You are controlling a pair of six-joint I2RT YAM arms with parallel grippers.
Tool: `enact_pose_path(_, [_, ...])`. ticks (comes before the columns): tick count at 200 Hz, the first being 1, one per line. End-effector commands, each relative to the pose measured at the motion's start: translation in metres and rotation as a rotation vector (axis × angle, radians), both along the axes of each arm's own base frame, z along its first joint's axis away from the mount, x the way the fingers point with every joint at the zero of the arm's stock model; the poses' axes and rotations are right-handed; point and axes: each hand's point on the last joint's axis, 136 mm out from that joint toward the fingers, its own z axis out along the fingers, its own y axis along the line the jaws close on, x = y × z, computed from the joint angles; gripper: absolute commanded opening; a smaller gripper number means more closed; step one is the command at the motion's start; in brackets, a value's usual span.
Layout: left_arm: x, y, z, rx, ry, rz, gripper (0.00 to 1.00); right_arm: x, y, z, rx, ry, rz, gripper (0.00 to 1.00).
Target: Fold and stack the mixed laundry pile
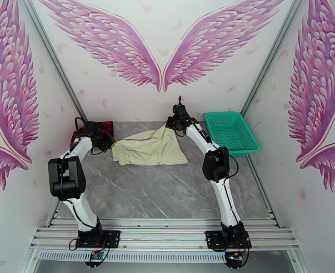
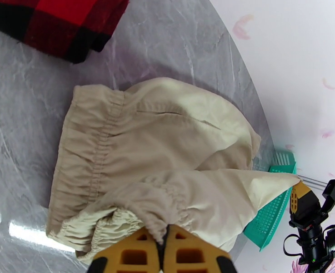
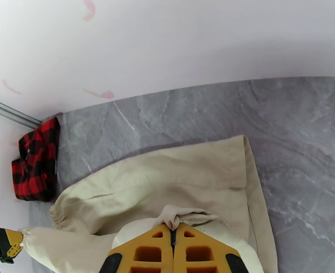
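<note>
The cream garment lies at the back of the grey table, stretched between both grippers. My left gripper is shut on its gathered elastic waistband at the left end; the yellow fingers press together. At the garment's far right corner, my right gripper is shut on a pinch of cloth and lifts that corner off the table. The red-and-black check shirt lies folded in the back left corner, behind the left arm, and is also seen in the wrist views.
A teal mesh basket stands at the back right, close to the right arm. The back wall sits just behind both grippers. Bare grey tabletop spreads in front of the garment toward the arm bases.
</note>
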Motion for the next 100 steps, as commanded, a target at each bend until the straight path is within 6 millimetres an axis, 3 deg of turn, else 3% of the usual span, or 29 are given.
enact_pose_path(1, [0.025, 0.009, 0.011, -0.029, -0.051, 0.045, 0.04, 0.026, -0.001, 0.031, 0.143, -0.110, -0.009, 0.00])
enact_pose_path(16, [0.038, 0.014, 0.006, -0.054, -0.055, 0.079, 0.12, 0.036, -0.001, 0.024, 0.187, -0.121, -0.025, 0.00])
enact_pose_path(52, [0.073, 0.027, -0.004, -0.130, -0.133, 0.174, 0.41, 0.065, -0.006, -0.012, 0.327, -0.093, -0.094, 0.40])
enact_pose_path(69, [0.085, 0.032, 0.010, -0.163, -0.241, 0.229, 0.53, 0.075, -0.010, -0.023, 0.388, -0.072, -0.116, 0.56])
enact_pose_path(83, [0.090, 0.037, 0.022, -0.174, -0.295, 0.257, 0.60, 0.077, -0.014, -0.025, 0.395, -0.055, -0.120, 0.60])
enact_pose_path(100, [0.090, 0.038, 0.040, -0.155, -0.340, 0.244, 0.61, 0.070, -0.016, -0.017, 0.347, -0.051, -0.092, 0.61])
